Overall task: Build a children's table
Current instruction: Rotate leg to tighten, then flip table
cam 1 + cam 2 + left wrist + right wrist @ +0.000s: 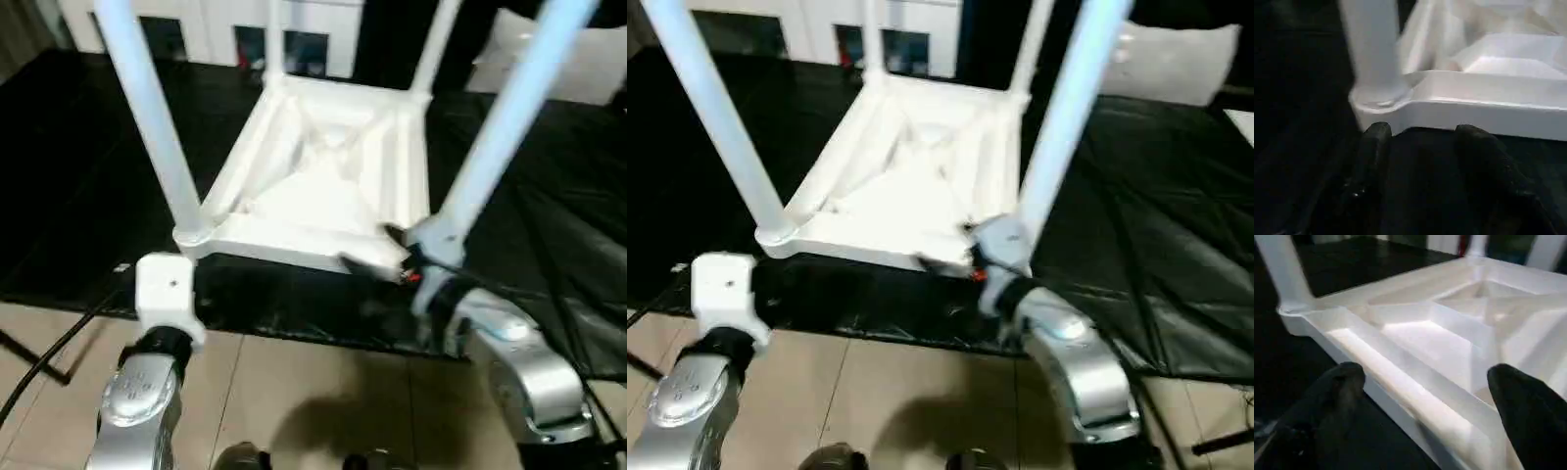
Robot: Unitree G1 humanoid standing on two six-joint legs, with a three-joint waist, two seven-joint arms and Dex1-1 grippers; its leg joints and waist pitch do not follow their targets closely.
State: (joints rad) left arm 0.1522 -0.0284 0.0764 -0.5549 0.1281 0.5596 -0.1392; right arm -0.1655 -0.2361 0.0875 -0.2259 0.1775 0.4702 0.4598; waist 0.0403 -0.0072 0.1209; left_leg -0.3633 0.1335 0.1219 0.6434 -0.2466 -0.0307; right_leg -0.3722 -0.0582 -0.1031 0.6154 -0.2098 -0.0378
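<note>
An upside-down children's table (323, 186) on a black worktop (88, 176) has all four legs fitted, apparently only needing turning upright; both the left hand (1422, 134) and the right hand (1425, 382) are open, holding nothing.

Both forearms (137, 401) were silver, rounded metal shells with dark joint collars. Left wrist carried a white boxy block (168, 294) with one small dark screw. Hand fingers (1337, 387) were matte black, blunt-tipped.

White children's table (323, 186), ribbed underside; black cover on work table (69, 157) beneath it; beige floor (294, 392) beside.
</note>
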